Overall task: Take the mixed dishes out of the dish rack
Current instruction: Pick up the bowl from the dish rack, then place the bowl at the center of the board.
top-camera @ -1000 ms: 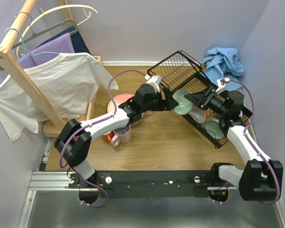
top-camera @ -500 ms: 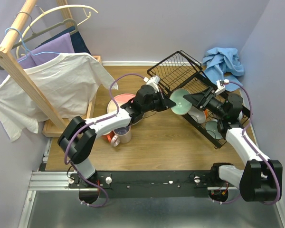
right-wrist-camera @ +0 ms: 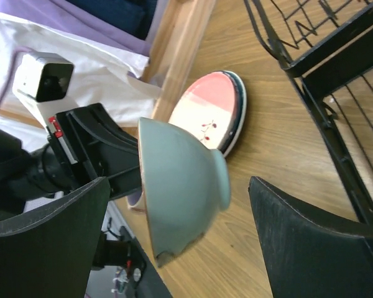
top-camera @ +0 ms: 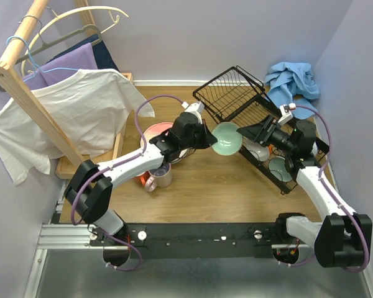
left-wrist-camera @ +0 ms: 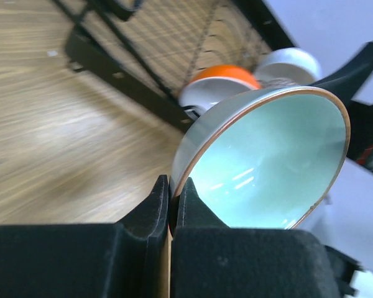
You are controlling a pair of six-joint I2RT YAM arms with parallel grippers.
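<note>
A pale-green bowl (top-camera: 226, 139) with a brown rim hangs over the table just left of the black wire dish rack (top-camera: 233, 84). My left gripper (top-camera: 207, 138) is shut on its rim, one finger inside and one outside (left-wrist-camera: 172, 194). In the left wrist view the bowl (left-wrist-camera: 267, 162) tilts with its inside toward the camera. My right gripper (top-camera: 245, 132) stands open to the bowl's right, its fingers wide on either side of the bowl (right-wrist-camera: 180, 186) without touching it. A white bowl (top-camera: 258, 151), an orange mug (left-wrist-camera: 225, 74) and another bowl (top-camera: 280, 168) sit in the rack.
A pink-and-cream plate (top-camera: 157, 133) lies on the table behind my left arm, with mugs (top-camera: 159, 177) near it. A wooden clothes rail with a white shirt (top-camera: 68, 112) fills the left side. A blue cloth (top-camera: 293, 81) lies at the back right.
My left gripper shut on the bowl's rim and carried it left, away from the rack. My right gripper opened wider and let the bowl go.
</note>
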